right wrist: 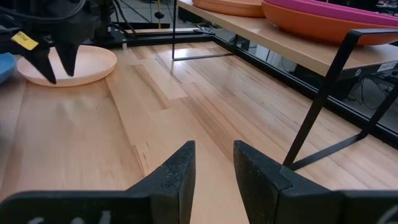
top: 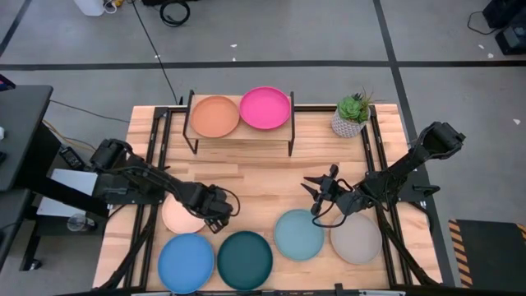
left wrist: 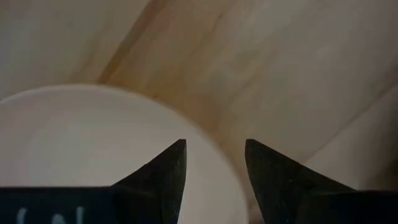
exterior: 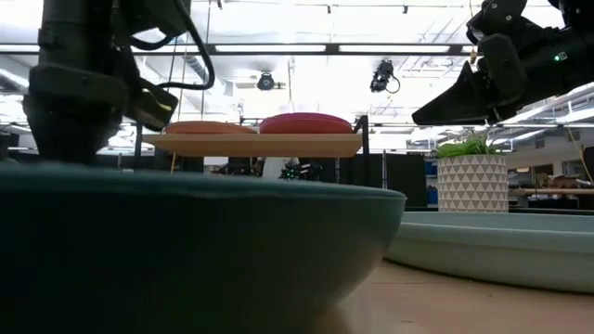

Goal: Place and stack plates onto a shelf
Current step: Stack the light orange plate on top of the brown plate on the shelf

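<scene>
The shelf (top: 240, 131) stands at the table's far middle. On it lie a tan-orange plate (top: 214, 116) and a pink plate (top: 265, 108); in the right wrist view the pink plate (right wrist: 348, 7) lies on an orange plate (right wrist: 311, 26). A cream plate (top: 177, 215) lies flat on the table at the left. My left gripper (left wrist: 214, 149) is open just above its right rim, one finger over the plate (left wrist: 93, 143) and one over the wood. My right gripper (top: 316, 193) is open and empty above bare table, beyond the light blue plate (top: 298, 234).
Blue (top: 186, 261), dark teal (top: 245, 260), light blue and grey (top: 356, 238) plates lie along the table's near edge. A potted plant (top: 352, 115) stands right of the shelf. Bare wood lies between the shelf and the near plates. My left gripper also shows in the right wrist view (right wrist: 59, 74).
</scene>
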Robot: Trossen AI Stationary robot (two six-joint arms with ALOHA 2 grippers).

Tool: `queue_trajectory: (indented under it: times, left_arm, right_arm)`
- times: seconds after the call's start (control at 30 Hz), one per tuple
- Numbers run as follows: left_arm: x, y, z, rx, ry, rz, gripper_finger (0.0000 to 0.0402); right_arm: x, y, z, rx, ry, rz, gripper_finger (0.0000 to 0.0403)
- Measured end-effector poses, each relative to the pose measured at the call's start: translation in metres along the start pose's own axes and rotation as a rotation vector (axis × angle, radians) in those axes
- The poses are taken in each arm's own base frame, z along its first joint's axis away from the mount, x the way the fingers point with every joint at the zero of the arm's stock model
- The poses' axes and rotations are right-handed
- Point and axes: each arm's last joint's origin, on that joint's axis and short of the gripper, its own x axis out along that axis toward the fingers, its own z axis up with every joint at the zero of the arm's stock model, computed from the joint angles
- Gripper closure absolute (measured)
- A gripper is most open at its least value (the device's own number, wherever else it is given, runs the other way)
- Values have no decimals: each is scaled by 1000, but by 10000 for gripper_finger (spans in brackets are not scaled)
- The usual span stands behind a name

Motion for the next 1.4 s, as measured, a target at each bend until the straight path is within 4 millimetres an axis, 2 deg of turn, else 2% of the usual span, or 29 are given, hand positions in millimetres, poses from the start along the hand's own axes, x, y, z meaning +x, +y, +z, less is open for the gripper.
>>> queue_trajectory:
  times: [0.13,0.27,0.6,0.7,0.8,1.03,1.13,1.23,1.4]
  left_arm:
    - [3,5,0,-7,11,24,232]
    - [2,7,-1,0,7,51,253]
    - [2,8,-1,46,-7,72,372]
    - [2,7,-1,51,3,64,390]
    - [2,9,-2,48,15,73,380]
    - [2,8,-1,68,14,65,281]
    - [2,8,-1,70,-3,76,259]
    - [2,8,-1,77,-15,84,263]
    - [2,9,0,89,-22,89,306]
  right_arm:
    - [0,0,0,0,0,0,287]
    - [0,0,0,0,0,0,287]
    - [0,0,0,0,0,0,287]
    - [0,0,0,0,0,0,287]
    - [0,0,0,0,0,0,287]
    - [0,0,0,0,0,0,287]
    - [0,0,0,0,0,0,287]
    - [0,0,0,0,0,0,287]
    - [0,0,0,0,0,0,287]
